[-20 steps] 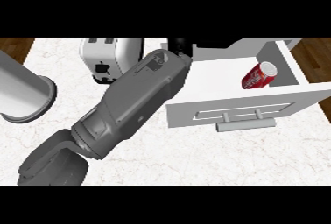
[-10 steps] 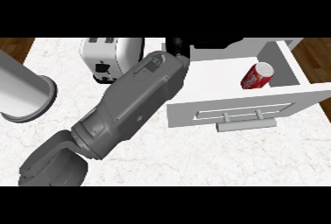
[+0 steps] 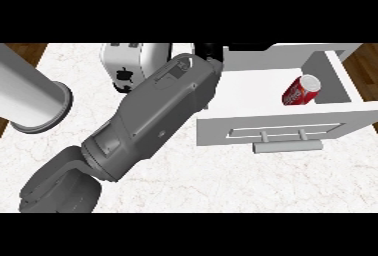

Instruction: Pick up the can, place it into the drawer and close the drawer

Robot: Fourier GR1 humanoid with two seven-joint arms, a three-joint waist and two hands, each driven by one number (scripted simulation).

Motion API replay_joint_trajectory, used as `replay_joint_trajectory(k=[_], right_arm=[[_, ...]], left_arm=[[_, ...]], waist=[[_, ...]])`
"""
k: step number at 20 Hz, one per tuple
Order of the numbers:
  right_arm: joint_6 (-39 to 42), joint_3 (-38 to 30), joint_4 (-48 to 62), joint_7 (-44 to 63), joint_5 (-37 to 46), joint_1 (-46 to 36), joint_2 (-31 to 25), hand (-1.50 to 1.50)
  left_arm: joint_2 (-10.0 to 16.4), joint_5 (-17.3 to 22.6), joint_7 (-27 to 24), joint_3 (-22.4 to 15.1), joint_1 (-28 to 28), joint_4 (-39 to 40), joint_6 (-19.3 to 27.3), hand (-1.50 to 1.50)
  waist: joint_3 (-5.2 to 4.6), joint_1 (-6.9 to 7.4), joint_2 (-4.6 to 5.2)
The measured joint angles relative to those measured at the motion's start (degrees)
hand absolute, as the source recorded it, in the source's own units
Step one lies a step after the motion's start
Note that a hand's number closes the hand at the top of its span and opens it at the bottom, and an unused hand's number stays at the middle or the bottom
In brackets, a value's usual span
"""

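Well left of the drawer (image 3: 251, 90), a grey cylinder (image 3: 29, 92) on the desk (image 3: 221, 185); nearer the drawer, a toaster (image 3: 122, 62). From the lower left up toward the drawer's far left corner, a grey forearm (image 3: 155, 120), ending there in the robot hand (image 3: 210, 51), mostly hidden: cannot tell whether released or clenched. Inside the drawer, toward its right end and just behind the front panel (image 3: 218, 131), the can (image 3: 301, 91), standing upright. Placing looks done; closing not yet done, with the drawer wide open.

To close it well: bring the robot hand round from the far corner to the front panel. Set flat fingers near the middle, beside the handle (image 3: 286, 146). Push straight back along the slide. Keep the push centred to avoid skewing the drawer, and slow to avoid tipping the can. Keep the forearm off the toaster on the way round.
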Motion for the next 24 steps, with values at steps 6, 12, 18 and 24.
replay_joint_trajectory(k=[6,12,18,24], right_arm=[[-2.28,9.84,1.79,-1.33,17.3,-5.62,0.68,-1.5],[-7.11,19.13,9.15,-2.79,33.3,-12.91,0.63,-1.5],[-12.92,25.27,21.17,-5.12,45.38,-21.26,-0.29,-1.5],[-17.71,28.95,35.87,-7.93,54.26,-29.47,-2.0,-1.5]], left_arm=[[0.0,1.38,0.22,0.07,-0.38,-0.94,0.96,-1.5],[0.14,0.91,1.82,0.58,0.01,-1.86,0.5,-1.5],[0.95,-1.04,4.05,0.81,0.57,-2.9,1.79,-1.5],[4.56,-2.9,6.69,0.67,2.15,-5.6,1.09,-1.5]], waist=[[-0.02,1.43,-0.17],[-0.06,2.98,-0.6],[-0.07,3.89,-0.89],[-0.07,4.57,-0.93]])
